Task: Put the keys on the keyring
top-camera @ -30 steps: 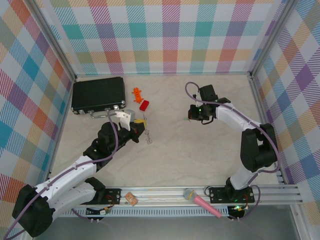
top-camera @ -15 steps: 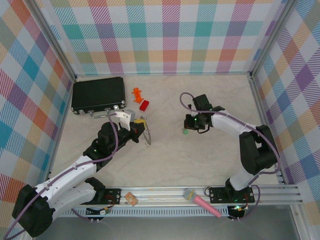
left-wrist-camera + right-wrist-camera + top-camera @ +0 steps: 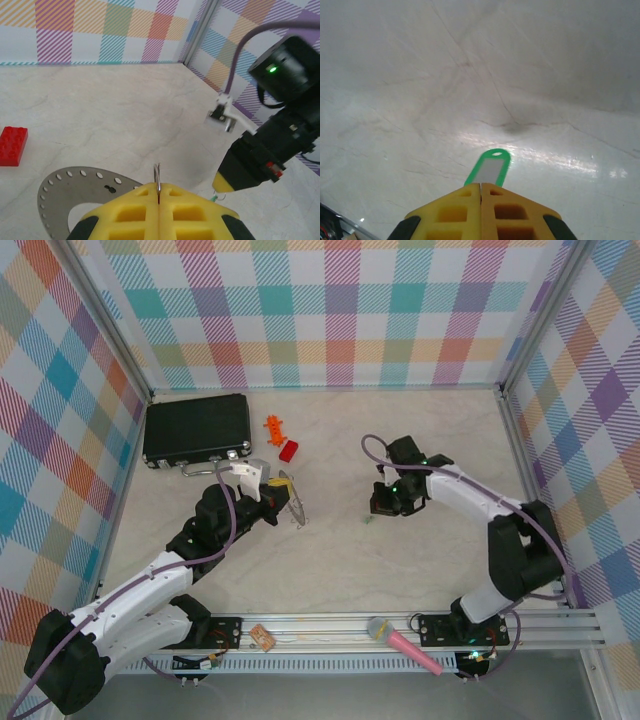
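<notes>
Left gripper [image 3: 158, 189] pinches the keyring [image 3: 158, 175] tight; at its three o'clock, right gripper [image 3: 481, 187] clamps what looks like the green key [image 3: 490, 169].

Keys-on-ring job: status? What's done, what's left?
Done: both parts are gripped. The left gripper is shut on the keyring, held edge-on. The right gripper is shut on the green key, hole end pointing forward. In hand: the two face each other over the table, with a gap between them. Left: thread the key onto the ring; it is not on yet.
</notes>
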Controlling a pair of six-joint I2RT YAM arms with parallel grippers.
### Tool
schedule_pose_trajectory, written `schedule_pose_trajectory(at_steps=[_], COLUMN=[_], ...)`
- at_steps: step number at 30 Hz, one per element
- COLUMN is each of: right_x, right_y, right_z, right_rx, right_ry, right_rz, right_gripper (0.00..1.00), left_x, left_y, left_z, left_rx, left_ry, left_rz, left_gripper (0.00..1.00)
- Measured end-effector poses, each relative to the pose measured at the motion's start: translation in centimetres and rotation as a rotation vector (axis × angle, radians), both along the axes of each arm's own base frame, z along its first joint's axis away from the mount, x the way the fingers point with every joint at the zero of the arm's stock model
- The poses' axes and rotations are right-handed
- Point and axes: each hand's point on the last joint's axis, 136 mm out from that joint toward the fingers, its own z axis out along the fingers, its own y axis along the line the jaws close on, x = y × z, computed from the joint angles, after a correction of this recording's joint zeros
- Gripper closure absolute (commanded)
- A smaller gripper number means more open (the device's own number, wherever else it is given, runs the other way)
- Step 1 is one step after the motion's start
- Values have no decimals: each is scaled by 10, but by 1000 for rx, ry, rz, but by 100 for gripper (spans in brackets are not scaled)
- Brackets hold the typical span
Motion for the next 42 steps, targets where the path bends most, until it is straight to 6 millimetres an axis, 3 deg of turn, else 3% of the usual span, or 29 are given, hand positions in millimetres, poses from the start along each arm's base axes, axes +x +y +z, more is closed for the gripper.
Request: schedule_pose_trajectory(at_steps=[4,11,19,27,42], right_x=[3,43,68,97,91], right_y=[0,12,8,8,5], right_z=[-18,-19,-48,-52,-48], right_rx=[-42,-62,-130,-126,-96], right_ry=[69,32,39,-66,-301], right_rz=[-5,-20,-90,-192,-299], right_gripper=[100,100,100,100,100], left_x=[0,-1,-1,-1,-1], left_y=[0,0,0,0,0], left_z=[1,3,3,3,3], left_rx=[-1,-5,-5,-4,-4], left_ry=[-2,-7,-7,-7,-7], left_rz=[0,0,0,0,0], left_gripper=[100,100,100,100,100])
